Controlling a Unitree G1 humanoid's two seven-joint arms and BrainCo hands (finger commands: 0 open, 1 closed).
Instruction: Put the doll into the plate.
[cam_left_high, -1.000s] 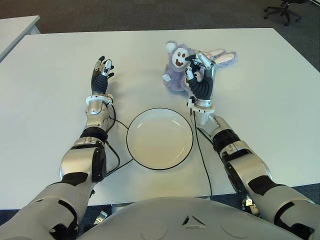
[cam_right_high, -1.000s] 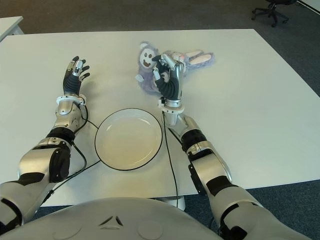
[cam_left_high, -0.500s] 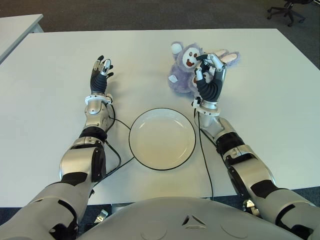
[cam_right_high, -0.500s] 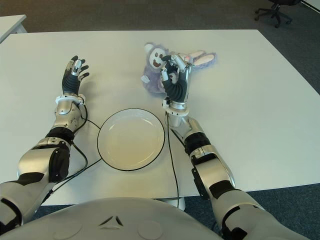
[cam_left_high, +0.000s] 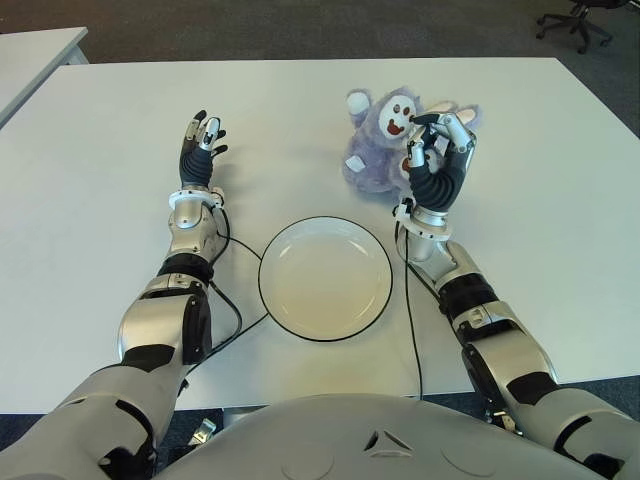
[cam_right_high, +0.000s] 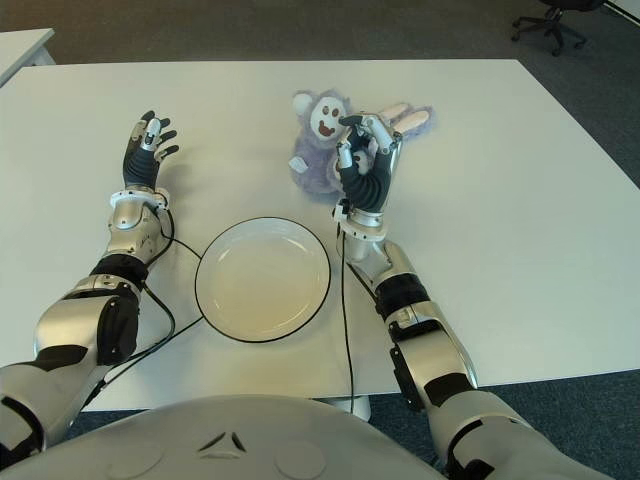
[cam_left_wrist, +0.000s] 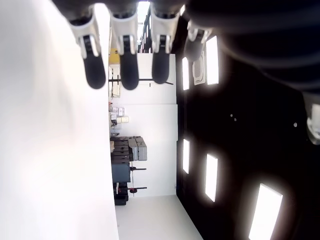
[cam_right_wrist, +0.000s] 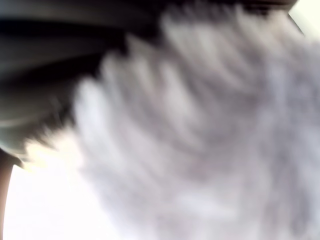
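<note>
The right hand (cam_left_high: 437, 160) curls its fingers (cam_left_high: 418, 152) on the purple doll (cam_left_high: 385, 140) beyond the empty plate (cam_left_high: 325, 277); the left hand (cam_left_high: 199, 148) shows open on the table (cam_left_high: 100, 200).

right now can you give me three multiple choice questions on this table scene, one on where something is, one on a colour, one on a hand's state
1. Where is the doll relative to the plate?
A. inside the plate
B. on the table beyond the plate, toward the robot's right
C. on the floor

2. What colour is the doll's body fur?
A. pale purple
B. bright green
C. black

3. What is the left hand doing?
A. gripping the plate rim
B. holding the doll
C. open with fingers spread, holding nothing

Answers:
1 B, the plate is bare inside and the doll sits on the white table farther out, by the right hand.
2 A, its fur is lilac around a white face.
3 C, its fingers are extended over the table, left of the plate, with nothing between them.
</note>
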